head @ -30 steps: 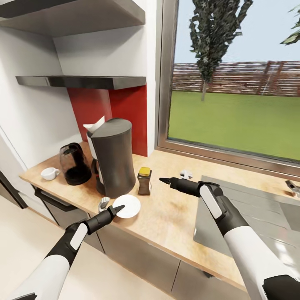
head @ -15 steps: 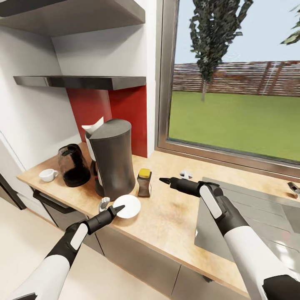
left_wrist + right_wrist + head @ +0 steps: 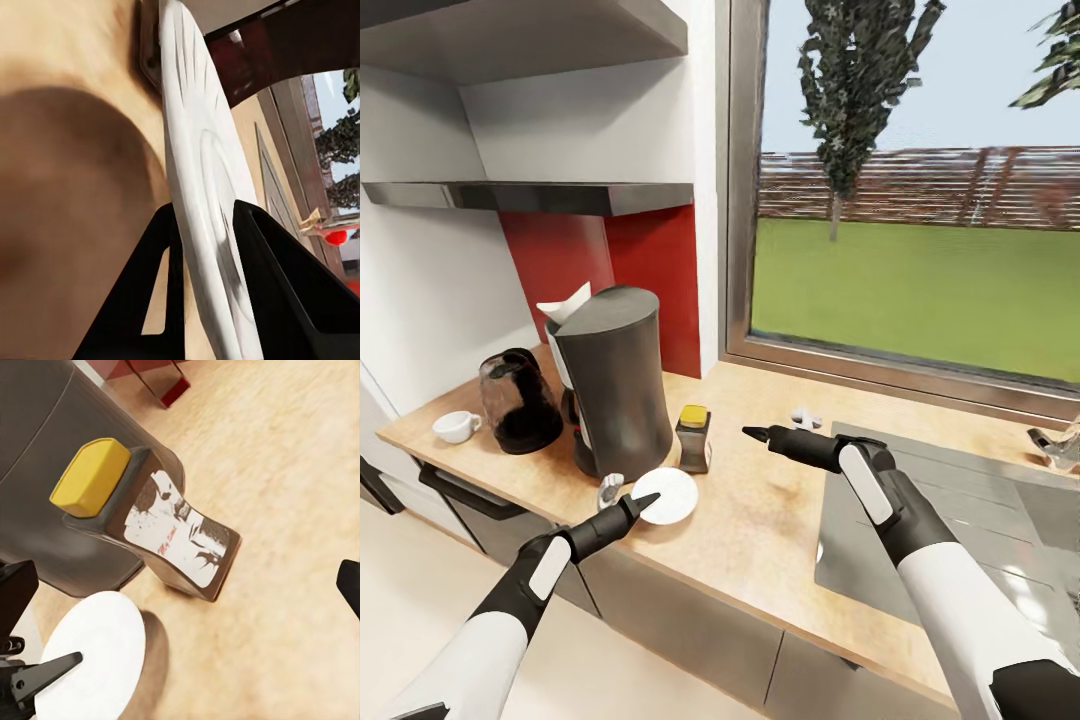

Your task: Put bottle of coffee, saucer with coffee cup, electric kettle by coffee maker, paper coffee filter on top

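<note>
The dark grey coffee maker (image 3: 610,380) stands on the wooden countertop (image 3: 760,520), a white paper filter (image 3: 565,303) poking up at its top. Beside it stands the yellow-capped bottle of coffee (image 3: 693,438), seen close in the right wrist view (image 3: 176,536). My left gripper (image 3: 645,500) is shut on the rim of the white saucer (image 3: 670,495), whose edge sits between the fingers (image 3: 202,150). The right gripper (image 3: 755,433) hovers open just right of the bottle, both fingertips (image 3: 349,581) showing. The dark kettle (image 3: 515,400) and white cup (image 3: 455,426) stand left of the coffee maker.
A steel sink (image 3: 960,500) is set into the counter at the right, below a large window. A small metal piece (image 3: 609,490) lies by the saucer and a small white item (image 3: 805,417) near the sink. Shelves hang above the coffee maker.
The whole picture has slid left and a little down, so the camera has moved. Both arms keep their pose, and the saucer stays in the left gripper.
</note>
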